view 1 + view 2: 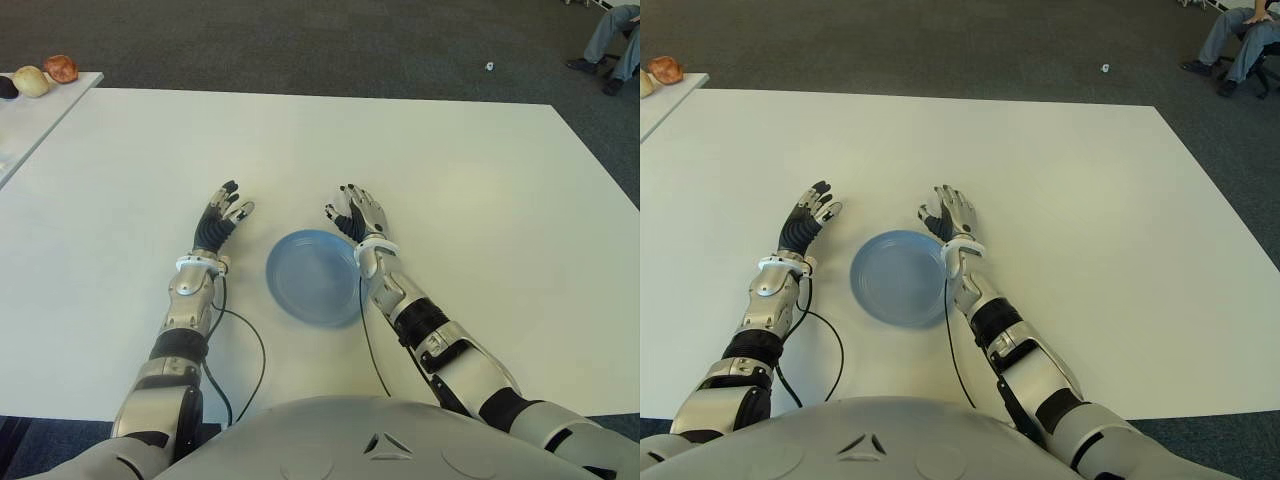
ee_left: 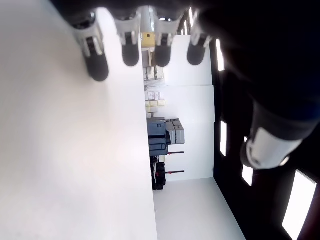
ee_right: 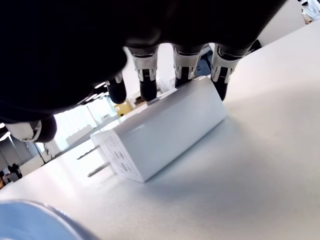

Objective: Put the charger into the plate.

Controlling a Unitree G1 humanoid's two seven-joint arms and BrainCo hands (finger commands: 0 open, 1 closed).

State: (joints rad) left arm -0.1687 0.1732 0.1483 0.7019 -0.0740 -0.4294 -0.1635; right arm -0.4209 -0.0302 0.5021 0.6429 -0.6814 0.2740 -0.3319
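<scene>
A white charger point(image 3: 165, 130) with two metal prongs lies flat on the white table point(image 1: 470, 180). In the eye views my right hand point(image 1: 356, 213) covers it. That hand hovers over the charger just past the far right rim of the round blue plate point(image 1: 305, 280). Its fingers point(image 3: 149, 75) reach over the charger's top edge and the thumb stands apart, so the hand is open. The plate's edge point(image 3: 25, 220) shows close to the prongs. My left hand point(image 1: 226, 212) shows left of the plate, fingers point(image 2: 130, 50) straight and holding nothing.
A second table point(image 1: 30, 120) at the far left carries a few round fruit-like items point(image 1: 45, 72). A person's legs point(image 1: 612, 40) show at the far right on the dark carpet. Thin black cables point(image 1: 248, 350) trail from both wrists toward my body.
</scene>
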